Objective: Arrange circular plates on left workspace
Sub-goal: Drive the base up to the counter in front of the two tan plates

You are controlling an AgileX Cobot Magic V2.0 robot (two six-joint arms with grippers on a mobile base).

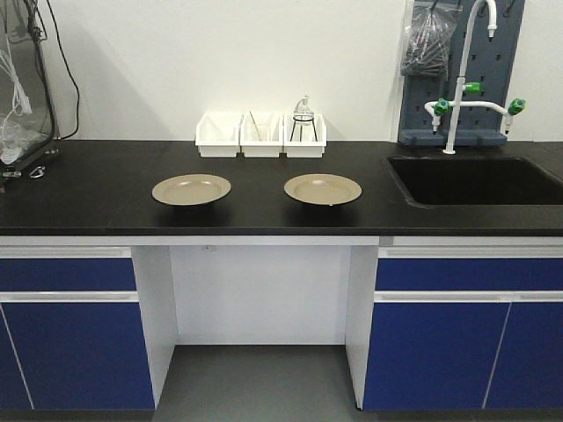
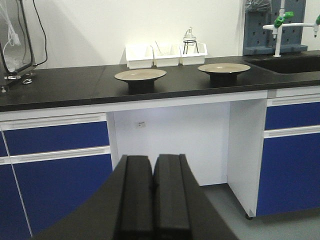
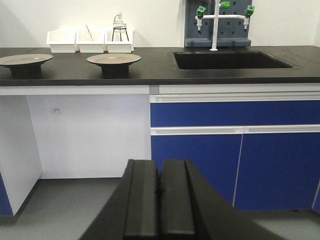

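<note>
Clamped closed on nothing, left gripper [image 2: 152, 175] and right gripper [image 3: 160, 175] hang low before the blue cabinets [image 2: 55, 190]. Left plate [image 1: 191, 189] and right plate [image 1: 322, 188] sit well apart on the black countertop [image 1: 88, 189].

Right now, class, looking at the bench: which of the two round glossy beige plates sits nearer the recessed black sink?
The round beige plate in front of the white bin holding the glass flask; the other plate lies further left.

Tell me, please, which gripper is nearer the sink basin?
Right. The right gripper faces the sink basin almost head-on; from the left gripper, it lies far off to the right.
</note>
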